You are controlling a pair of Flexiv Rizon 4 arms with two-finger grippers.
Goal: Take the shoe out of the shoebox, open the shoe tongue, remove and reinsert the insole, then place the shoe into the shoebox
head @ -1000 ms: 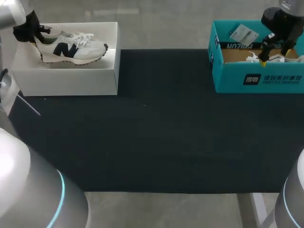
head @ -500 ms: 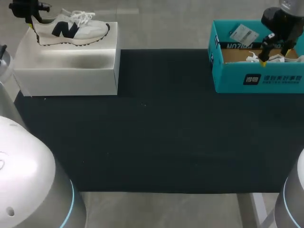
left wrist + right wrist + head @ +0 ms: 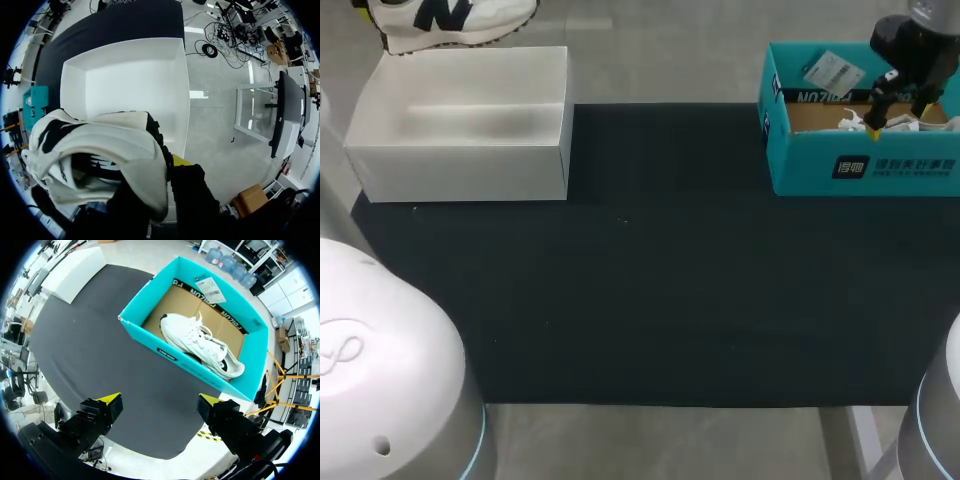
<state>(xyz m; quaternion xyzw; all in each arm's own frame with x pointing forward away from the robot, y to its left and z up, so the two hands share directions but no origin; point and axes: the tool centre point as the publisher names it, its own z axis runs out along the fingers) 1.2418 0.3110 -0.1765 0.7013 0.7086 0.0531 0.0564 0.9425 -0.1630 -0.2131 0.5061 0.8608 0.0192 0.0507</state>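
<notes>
White sneaker (image 3: 450,18) with a navy letter hung above the far rim of the open white shoebox (image 3: 460,178), heel pinched in the left claw (image 3: 169,168). Black worktop (image 3: 650,290) stretched wide between that box and the teal shoebox (image 3: 860,172), where the right claw (image 3: 161,401) hovered spread over a second white shoe (image 3: 200,345).

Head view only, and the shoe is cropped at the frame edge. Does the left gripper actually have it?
Observer: Yes. The left wrist view shows the white sneaker with a dark logo hanging by its heel in the left gripper, above the open white cardboard box.
Operator: The right gripper blocks the teal cardboard box. What's inside?
Observer: One white lace-up sneaker, lying on the box's brown floor.
Operator: Is the right gripper on it?
Observer: No. It is open, above the box, touching nothing.
</notes>
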